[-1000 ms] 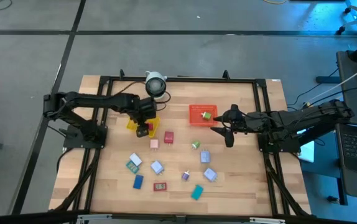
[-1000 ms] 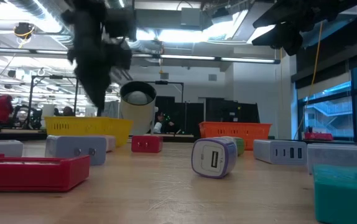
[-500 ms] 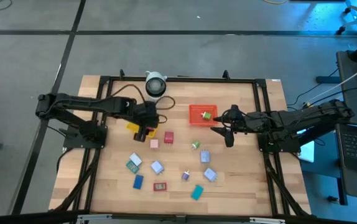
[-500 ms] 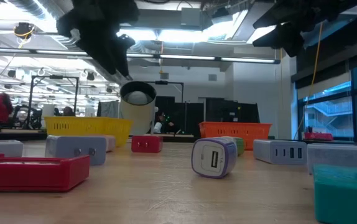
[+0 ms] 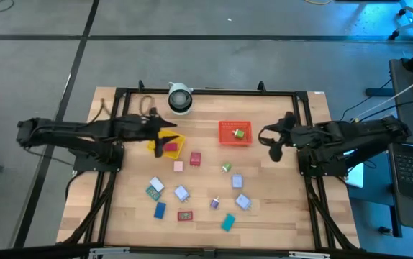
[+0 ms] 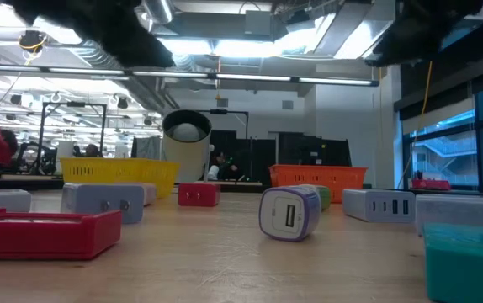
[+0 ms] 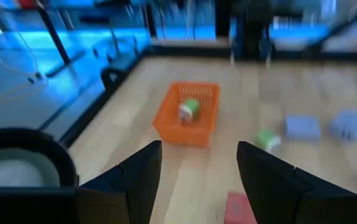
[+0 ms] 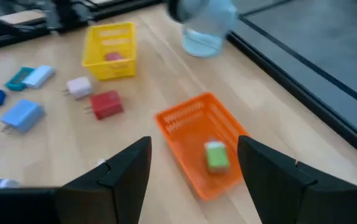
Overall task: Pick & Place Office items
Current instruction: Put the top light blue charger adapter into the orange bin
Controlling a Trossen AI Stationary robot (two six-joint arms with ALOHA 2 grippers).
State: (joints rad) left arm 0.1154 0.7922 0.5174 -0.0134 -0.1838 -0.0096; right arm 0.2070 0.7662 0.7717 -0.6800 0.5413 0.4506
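- Over the tabletop's left edge, the left gripper [image 5: 158, 129] hangs by the yellow tray [image 5: 174, 144], fingers parted, holding nothing.
- Near the right edge, the right gripper [image 5: 275, 147] hangs beside the red tray [image 5: 228, 132], fingers apart, empty.
- One red piece [image 5: 169, 149] lies in the yellow tray, one green piece [image 5: 239, 132] in the red tray; twelve office items [image 5: 181, 193] lie scattered toward the front edge.

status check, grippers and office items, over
Left gripper open, empty, by yellow tray. Right gripper open, empty, beside red tray. Office items loose on table. Nothing blocking.
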